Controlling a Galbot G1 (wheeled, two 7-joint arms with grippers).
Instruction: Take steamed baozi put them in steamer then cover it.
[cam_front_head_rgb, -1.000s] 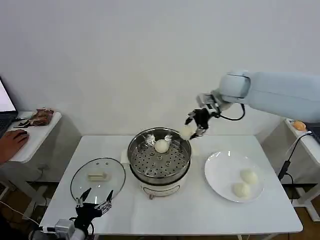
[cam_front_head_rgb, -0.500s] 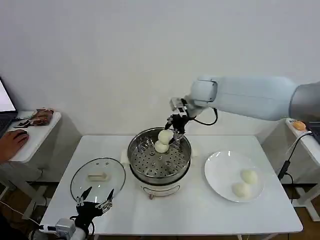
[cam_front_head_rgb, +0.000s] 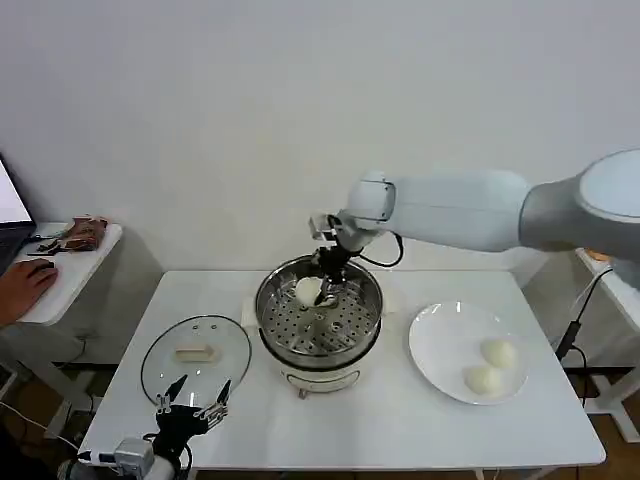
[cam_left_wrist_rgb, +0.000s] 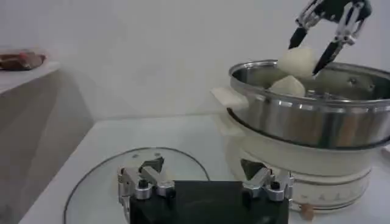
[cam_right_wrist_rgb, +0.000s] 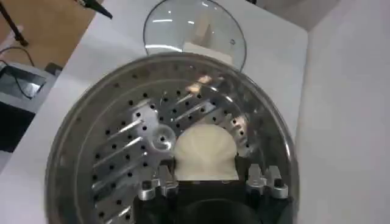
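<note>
Your right gripper (cam_front_head_rgb: 325, 268) is over the far half of the steamer (cam_front_head_rgb: 320, 310), jaws closed on one steamed baozi (cam_right_wrist_rgb: 204, 152). A second baozi (cam_left_wrist_rgb: 287, 86) lies inside the basket. Two more buns (cam_front_head_rgb: 491, 365) rest on the white plate (cam_front_head_rgb: 440, 345). Your left gripper (cam_front_head_rgb: 188, 412) waits near the table's front edge, jaws spread wide, just beside the glass cover (cam_front_head_rgb: 196, 352).

Cream-white baozi (cam_front_head_rgb: 308, 290) — shiny perforated steel steamer (cam_front_head_rgb: 275, 310) — white plate (cam_front_head_rgb: 440, 350)
</note>
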